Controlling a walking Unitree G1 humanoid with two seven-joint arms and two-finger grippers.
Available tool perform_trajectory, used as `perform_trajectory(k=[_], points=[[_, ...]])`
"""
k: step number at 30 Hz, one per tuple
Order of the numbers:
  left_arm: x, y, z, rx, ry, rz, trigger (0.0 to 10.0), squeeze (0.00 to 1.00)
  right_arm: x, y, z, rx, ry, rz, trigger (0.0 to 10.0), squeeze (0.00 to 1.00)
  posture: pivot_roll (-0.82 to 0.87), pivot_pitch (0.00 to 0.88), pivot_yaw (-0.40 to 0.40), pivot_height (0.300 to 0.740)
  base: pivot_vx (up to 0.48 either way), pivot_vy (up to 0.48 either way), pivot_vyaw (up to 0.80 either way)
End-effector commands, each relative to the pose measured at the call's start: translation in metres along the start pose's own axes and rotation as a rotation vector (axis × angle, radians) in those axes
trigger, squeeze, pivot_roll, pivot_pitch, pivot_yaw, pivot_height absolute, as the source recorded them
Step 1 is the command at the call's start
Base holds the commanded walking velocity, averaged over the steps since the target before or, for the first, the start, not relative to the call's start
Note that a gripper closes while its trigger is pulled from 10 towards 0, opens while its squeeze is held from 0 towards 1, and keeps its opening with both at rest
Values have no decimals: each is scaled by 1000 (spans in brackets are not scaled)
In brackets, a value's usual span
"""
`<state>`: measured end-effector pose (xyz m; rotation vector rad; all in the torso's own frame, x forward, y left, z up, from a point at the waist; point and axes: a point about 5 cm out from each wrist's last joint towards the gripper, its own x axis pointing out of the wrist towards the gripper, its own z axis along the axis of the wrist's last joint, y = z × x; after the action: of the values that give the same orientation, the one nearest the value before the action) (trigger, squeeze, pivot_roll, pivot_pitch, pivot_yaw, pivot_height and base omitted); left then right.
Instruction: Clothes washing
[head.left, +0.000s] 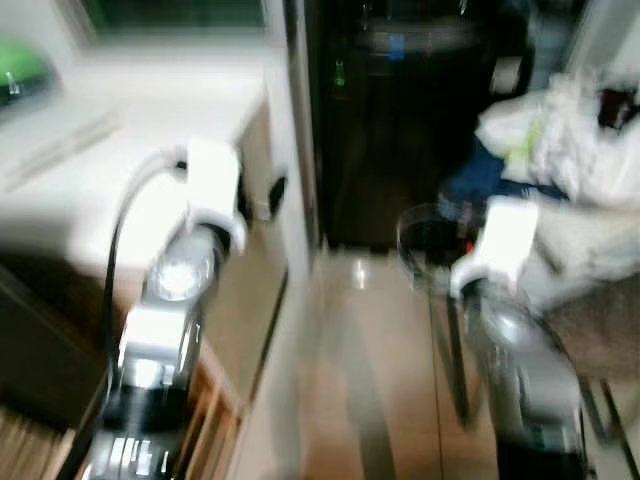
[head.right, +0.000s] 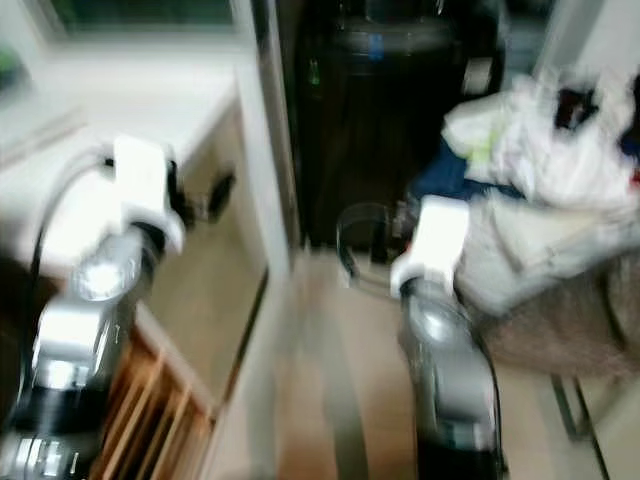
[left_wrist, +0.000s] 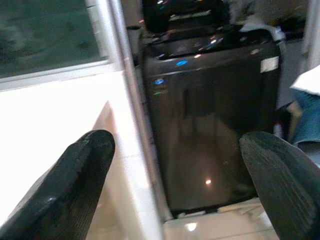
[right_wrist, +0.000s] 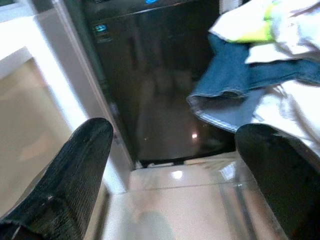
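A dark top-loading washing machine (head.left: 400, 120) stands straight ahead in a narrow gap; the head views are blurred. To its right lies a pile of clothes (head.left: 570, 140), white pieces over blue jeans (right_wrist: 235, 80), heaped on a seat. Both silver arms are raised in front of me. My left gripper (left_wrist: 177, 150) is open with nothing between its fingers and faces the washing machine (left_wrist: 210, 115) beside the white counter edge. My right gripper (right_wrist: 175, 137) is also open and holds nothing. It points at the machine's lower front, with the jeans hanging just to its right.
A white counter (head.left: 90, 160) with a window above it runs along the left, and a white post (left_wrist: 135, 130) stands between it and the machine. Wooden slats (head.left: 215, 420) show low on the left. Pale shiny floor (head.left: 370, 340) leads to the machine. Metal legs (head.left: 455, 370) stand on the right.
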<state>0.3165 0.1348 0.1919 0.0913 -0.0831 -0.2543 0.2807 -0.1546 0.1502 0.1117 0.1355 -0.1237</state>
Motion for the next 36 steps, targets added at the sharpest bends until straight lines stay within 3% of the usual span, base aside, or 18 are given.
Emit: perform_trajectory(k=[1, 19, 36], points=[[2, -8, 2, -7, -11, -31, 10000, 0, -3, -7, 2, -5, -15, -24, 10000, 0, 3, 0, 98, 740, 382, 0, 0], [-10, -6, -13, -17, 24, -2, 10000, 0, 2, -2, 3, -37, -8, 28, 10000, 0, 41, 0, 33, 740, 383, 0, 0], [-10, -10, -8, 1, 4, -18, 10000, 0, 3, -4, 9, -49, -39, 5, 10000, 0, 37, 0, 37, 740, 383, 0, 0]])
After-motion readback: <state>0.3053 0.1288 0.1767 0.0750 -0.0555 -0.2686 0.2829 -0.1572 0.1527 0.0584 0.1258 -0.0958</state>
